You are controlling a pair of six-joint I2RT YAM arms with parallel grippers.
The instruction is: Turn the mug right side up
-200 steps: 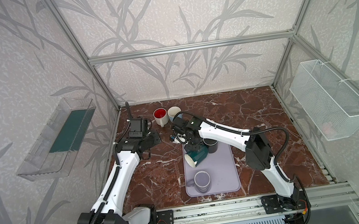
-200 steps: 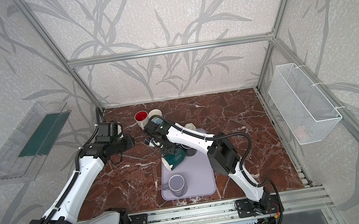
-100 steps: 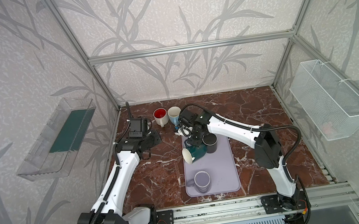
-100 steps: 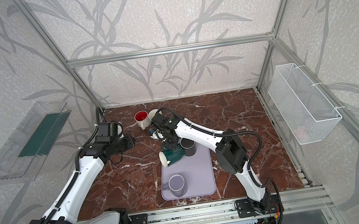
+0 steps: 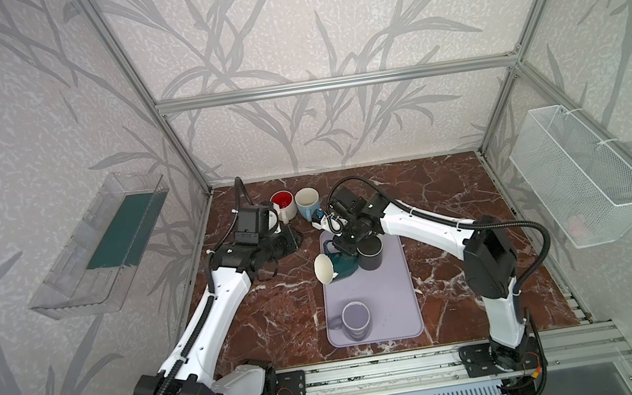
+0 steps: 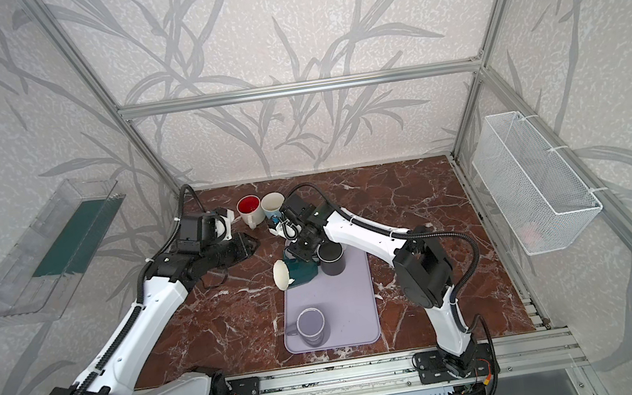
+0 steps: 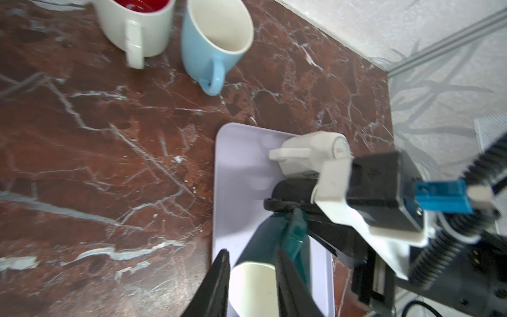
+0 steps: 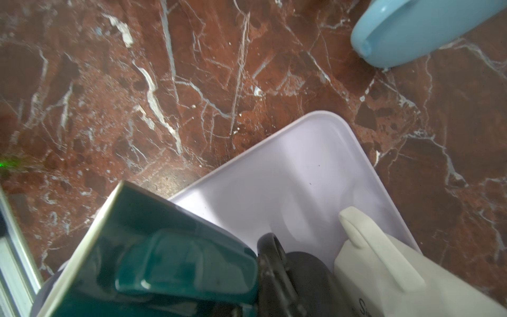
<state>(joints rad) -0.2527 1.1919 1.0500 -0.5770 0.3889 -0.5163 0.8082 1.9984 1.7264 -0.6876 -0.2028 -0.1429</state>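
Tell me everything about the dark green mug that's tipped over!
The dark green mug is glossy, like glazed ceramic, with a cream inside and one handle. It is tipped on its side, mouth facing left in both top views, over the far left corner of the lilac tray. A black mug stands right beside it. The right tool is shut on its handle.

The teal mug [image 8: 178, 263] has a glossy glaze that catches highlights and a smooth cream lining. The black mug [image 5: 370, 254] looks matt. The lavender tray [image 5: 382, 294] is smooth plastic with a soft sheen. The surface [image 5: 279, 308] looks like polished red-brown marble veined with white. The light blue mug [image 7: 203, 52] is glossy ceramic. The wire basket [image 5: 580, 178] is white-coated metal mesh.
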